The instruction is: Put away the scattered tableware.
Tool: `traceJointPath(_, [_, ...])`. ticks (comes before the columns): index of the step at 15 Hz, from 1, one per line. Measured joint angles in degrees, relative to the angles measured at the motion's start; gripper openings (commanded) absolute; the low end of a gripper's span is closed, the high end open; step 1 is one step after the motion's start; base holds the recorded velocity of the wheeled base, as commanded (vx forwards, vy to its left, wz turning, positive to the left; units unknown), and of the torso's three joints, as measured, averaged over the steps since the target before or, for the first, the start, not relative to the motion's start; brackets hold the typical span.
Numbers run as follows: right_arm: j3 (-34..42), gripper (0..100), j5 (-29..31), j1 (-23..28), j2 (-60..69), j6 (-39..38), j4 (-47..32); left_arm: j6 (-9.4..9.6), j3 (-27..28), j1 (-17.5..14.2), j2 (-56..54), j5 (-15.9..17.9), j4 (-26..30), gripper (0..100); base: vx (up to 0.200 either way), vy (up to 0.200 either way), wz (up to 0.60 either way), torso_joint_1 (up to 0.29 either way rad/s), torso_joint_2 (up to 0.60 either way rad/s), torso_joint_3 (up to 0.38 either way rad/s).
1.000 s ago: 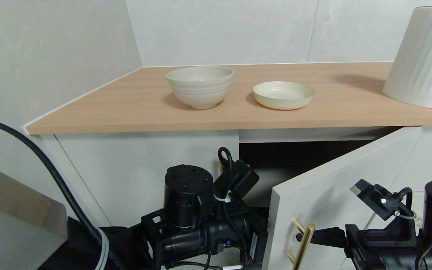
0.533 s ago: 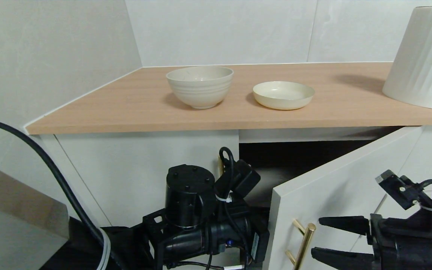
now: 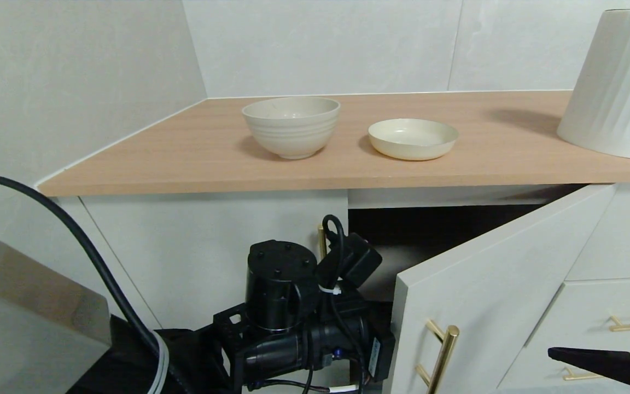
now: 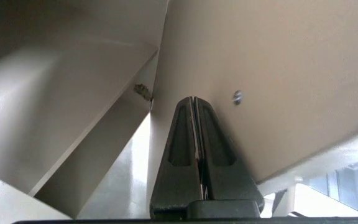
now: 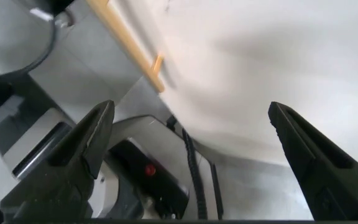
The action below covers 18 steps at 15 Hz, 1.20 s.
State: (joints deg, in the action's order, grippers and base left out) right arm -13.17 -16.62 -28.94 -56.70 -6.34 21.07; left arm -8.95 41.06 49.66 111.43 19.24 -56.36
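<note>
Bowl [image 3: 291, 126] and shallow dish [image 3: 413, 138] sit side by side but apart on the table [image 3: 184, 158], both upright, neither gripped. The cabinet door [image 3: 484, 284] below hangs partly open, so the step in hand looks like opening it further. The left pincer [image 4: 194, 155] is pressed together, empty, right by the door's inner face near a screw [image 4: 237, 96]. The right pincer [image 5: 191, 111] is spread wide, empty, low in front of the drawer fronts [image 3: 610, 306] beside the door. Take the bowl first, since it's nearer the left arm. Pinch one wall at the rim, lift straight, then bring it down and round the door's top corner rather than across it. Keep clear of the gold handle [image 3: 442, 350] and the white ribbed cone [image 3: 616, 82]. You may want the door wider first, as the gap looks tight. Hard to tell: the cabinet [image 3: 435, 224] inside is dark, so no shelf can be made out. Whether the left tips touch the door is unclear. The right pincer is cut off at the head view's lower edge, and the cone runs off the side.
</note>
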Motion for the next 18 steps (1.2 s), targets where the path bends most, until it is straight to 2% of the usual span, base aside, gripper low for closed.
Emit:
traceJointPath(6, [-1.22,100,-0.02,-0.11,5.72,0.0,-1.78,0.02,0.52,0.63,0.77,-0.95,0.0,0,0.0,0.0,0.0,0.0,0.0,0.0])
traceJointPath(12, [-1.22,100,-0.05,-0.13,6.07,0.0,-2.16,0.0,2.1,0.91,1.22,-0.79,0.04,0,-0.2,0.0,0.0,0.002,0.0,0.002])
traceJointPath(18, [-1.05,100,-0.05,-0.13,6.4,0.0,-2.21,0.0,4.91,0.69,3.89,-0.82,0.09,0,0.0,0.0,0.0,0.0,0.0,0.0])
